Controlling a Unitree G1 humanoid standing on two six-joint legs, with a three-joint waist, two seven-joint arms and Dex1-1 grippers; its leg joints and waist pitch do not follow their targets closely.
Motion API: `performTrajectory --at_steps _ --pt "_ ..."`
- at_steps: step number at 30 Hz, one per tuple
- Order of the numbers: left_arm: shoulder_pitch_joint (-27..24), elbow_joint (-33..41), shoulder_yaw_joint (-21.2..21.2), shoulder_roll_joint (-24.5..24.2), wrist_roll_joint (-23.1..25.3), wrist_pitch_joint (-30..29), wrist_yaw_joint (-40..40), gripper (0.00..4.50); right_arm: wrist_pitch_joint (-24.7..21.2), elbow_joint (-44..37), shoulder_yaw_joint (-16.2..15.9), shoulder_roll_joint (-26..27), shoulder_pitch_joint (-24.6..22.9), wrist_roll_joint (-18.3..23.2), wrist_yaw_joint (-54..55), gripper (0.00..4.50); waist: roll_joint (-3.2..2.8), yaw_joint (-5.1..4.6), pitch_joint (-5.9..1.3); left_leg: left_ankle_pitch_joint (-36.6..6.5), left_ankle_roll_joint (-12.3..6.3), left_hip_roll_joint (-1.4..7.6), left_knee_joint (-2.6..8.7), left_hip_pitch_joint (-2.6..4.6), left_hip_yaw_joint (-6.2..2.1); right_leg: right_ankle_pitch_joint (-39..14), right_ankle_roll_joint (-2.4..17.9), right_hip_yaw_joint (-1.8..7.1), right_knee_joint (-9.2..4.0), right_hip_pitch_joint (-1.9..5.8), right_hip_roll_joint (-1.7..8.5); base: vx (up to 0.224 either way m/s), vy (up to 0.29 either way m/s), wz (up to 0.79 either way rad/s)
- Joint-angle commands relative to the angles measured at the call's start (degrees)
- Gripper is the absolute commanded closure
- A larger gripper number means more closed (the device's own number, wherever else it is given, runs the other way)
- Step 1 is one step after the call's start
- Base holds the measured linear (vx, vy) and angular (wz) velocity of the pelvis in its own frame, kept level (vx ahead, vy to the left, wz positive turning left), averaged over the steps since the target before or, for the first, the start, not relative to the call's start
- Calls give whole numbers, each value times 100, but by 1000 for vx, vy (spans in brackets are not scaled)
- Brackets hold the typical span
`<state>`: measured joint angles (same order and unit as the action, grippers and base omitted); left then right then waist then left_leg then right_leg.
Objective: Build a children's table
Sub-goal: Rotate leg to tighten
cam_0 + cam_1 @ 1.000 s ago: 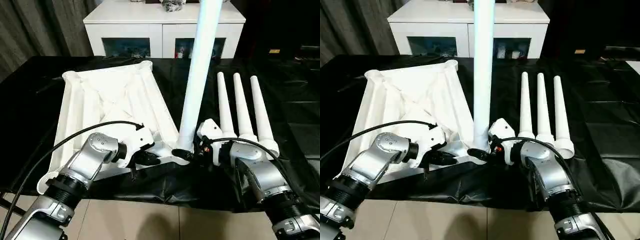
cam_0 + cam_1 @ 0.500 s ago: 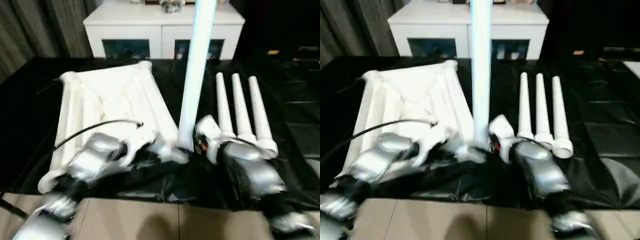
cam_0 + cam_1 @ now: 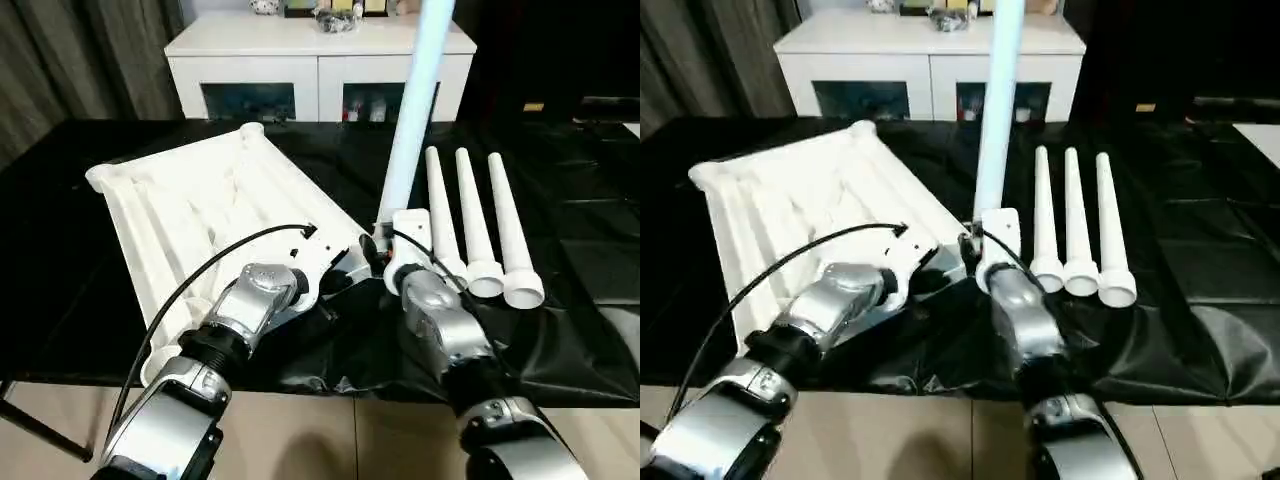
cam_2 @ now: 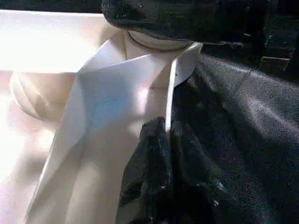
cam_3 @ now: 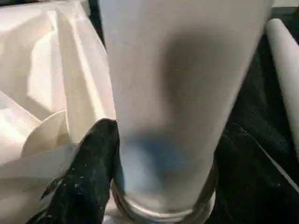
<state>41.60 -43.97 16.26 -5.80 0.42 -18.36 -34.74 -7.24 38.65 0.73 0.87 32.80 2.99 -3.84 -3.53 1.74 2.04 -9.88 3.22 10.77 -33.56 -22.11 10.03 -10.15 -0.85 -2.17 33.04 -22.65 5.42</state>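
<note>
Tabletop: white, lay underside up (ribs showing) on the black-covered counter, left of centre. One leg stood upright in its near right corner socket. Right jaws: pinched that leg's base, a black finger on either side. Left jaws: pressed together on the tabletop's thin rim beside the socket. Three spare legs lay side by side, just right. White cabinet stood at far.

Upright leg top cut off by far edge; my right gripper hidden behind wrist; cabinet-top items too small.
</note>
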Motion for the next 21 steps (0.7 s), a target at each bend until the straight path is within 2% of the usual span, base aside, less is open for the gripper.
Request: performTrajectory --at_steps 1,3,4,5,7,8,9,11,12,13,14,15,16,17,18,19,21 --pt "55 -241 -355 -306 202 72 544 450 -88 12 24 -18 -276 142 -158 111 41 -29 -302 -2389 115 125 525 117 -78 -1819 890 88 -439 145 194 0 0 0" --pt "75 -289 -333 -311 177 176 489 450 -42 -105 8 -68 -299 122 -159 90 46 -79 -330 -2069 89 114 533 21 -105 -1540 921 69 -382 242 210 0 0 0" --pt "88 -318 -327 -311 168 226 483 450 -9 -160 5 -91 -311 112 -145 90 69 -81 -348 -1956 63 110 519 16 -93 -1443 927 68 -378 244 219 0 0 0" --pt "111 -363 -317 -309 165 357 449 450 1 -260 -11 -133 -336 95 -153 90 56 -101 -345 -1878 24 112 506 43 -83 -1383 999 67 -371 212 205 0 0 0" --pt "195 -483 -402 -267 139 732 599 450 -49 -721 -81 -257 -503 67 -311 90 101 -107 -337 -1902 -77 105 467 78 -40 -1502 1045 83 -420 183 205 0 0 0" --pt "255 -540 -461 -235 126 1033 725 450 -123 -1002 -99 -306 -622 88 -414 90 94 -92 -350 -1752 -148 103 448 80 -28 -1430 1052 95 -408 183 210 0 0 0" --pt "296 -583 -502 -213 121 1234 812 450 -169 -1177 -99 -330 -701 101 -492 90 97 -81 -359 -1521 -229 99 441 42 -31 -1260 1025 91 -395 228 206 0 0 0" --pt "427 -648 -713 -132 -56 1583 832 450 -318 -1582 -164 -410 -905 158 -737 90 106 -57 -369 -1213 -352 96 419 35 -21 -911 1067 92 -369 240 200 0 0 0" --pt "451 -627 -739 -124 -94 1610 770 406 -345 -1669 -212 -442 -959 135 -791 78 86 -56 -390 -1007 -415 101 397 34 -21 -619 1174 87 -327 245 203 0 0 0" --pt "473 -615 -755 -118 -118 1633 713 406 -363 -1740 -257 -471 -1006 114 -832 78 87 -52 -399 -882 -443 105 389 20 -28 -462 1233 83 -299 261 206 0 0 0" --pt "503 -589 -828 -97 -190 1627 677 395 -379 -1784 -304 -490 -1052 100 -869 78 76 -30 -408 -717 -516 106 361 35 -17 -183 1351 81 -276 245 197 0 0 0" --pt "555 -560 -913 -85 -207 1742 846 395 -400 -1799 -368 -501 -1092 83 -921 78 7 -7 -428 -598 -571 125 346 53 -20 95 1499 78 -247 237 202 0 0 0" --pt "563 -560 -923 -86 -203 1766 878 359 -403 -1803 -379 -503 -1097 83 -930 78 19 17 -444 -530 -607 132 330 56 -24 364 1584 70 -206 241 173 0 0 0" --pt "645 -539 -1017 -113 -137 1994 1283 359 -446 -1826 -487 -509 -1140 103 -1037 78 24 31 -445 -513 -628 132 322 56 -22 474 1603 68 -192 238 170 0 0 0" --pt "645 -539 -1017 -113 -137 1994 1283 353 -446 -1826 -487 -509 -1140 103 -1037 78 23 32 -447 -509 -660 129 313 52 -23 574 1613 67 -179 242 164 0 0 0" --pt "696 -533 -1079 -175 -68 2137 1563 353 -514 -1886 -546 -492 -1169 129 -1132 78 -41 43 -445 -466 -697 136 307 50 -36 692 1635 63 -158 235 177 0 0 0" --pt "684 -386 -1232 -295 -106 2124 1653 344 -601 -1992 -612 -476 -1197 124 -1248 78 -16 40 -410 -759 -660 145 330 60 -23 413 1602 59 -191 235 172 0 0 0"
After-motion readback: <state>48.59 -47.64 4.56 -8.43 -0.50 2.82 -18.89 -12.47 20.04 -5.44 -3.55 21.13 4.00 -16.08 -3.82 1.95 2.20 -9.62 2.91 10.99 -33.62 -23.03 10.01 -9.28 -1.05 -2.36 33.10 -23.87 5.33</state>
